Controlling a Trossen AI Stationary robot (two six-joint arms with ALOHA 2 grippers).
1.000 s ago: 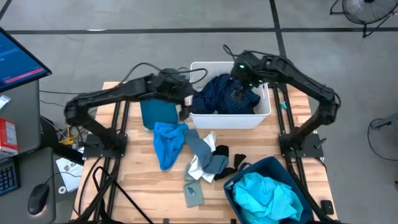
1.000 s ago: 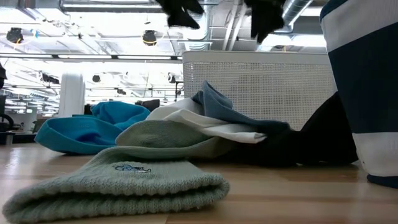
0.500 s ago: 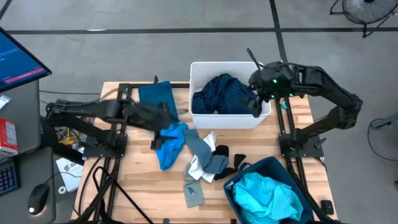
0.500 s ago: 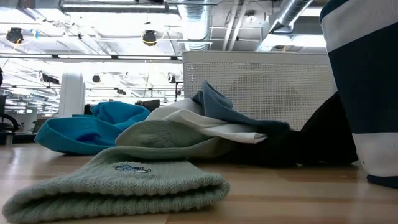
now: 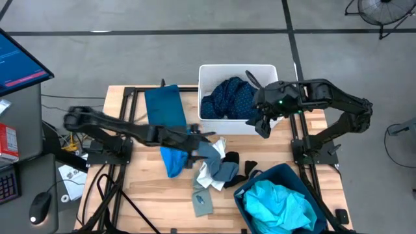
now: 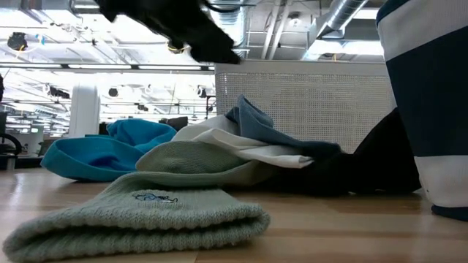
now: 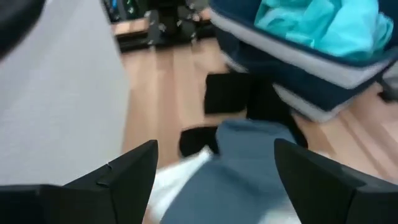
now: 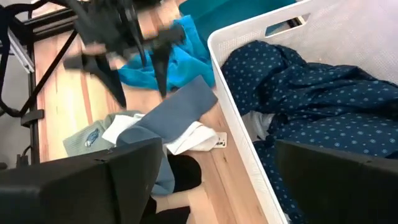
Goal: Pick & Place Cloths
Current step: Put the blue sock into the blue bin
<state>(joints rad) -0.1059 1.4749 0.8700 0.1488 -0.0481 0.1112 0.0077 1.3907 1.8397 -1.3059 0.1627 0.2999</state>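
Risk lies in snagging 2 garments together: the left gripper [image 5: 197, 138], fingers spread wide and empty, hovers over the slate-blue cloth [image 5: 209, 154] overlapping the white cloth [image 5: 207, 173]. The right gripper [image 5: 262, 127], open, waits beside the white plastic tub [image 5: 238, 70].

The left arm reaches rightward, low across the table's middle; its left gripper [image 5: 197, 138] hangs there with fingers spread wide; the right arm bends leftward at the far right; its right gripper [image 5: 262, 127] also gapes, empty.
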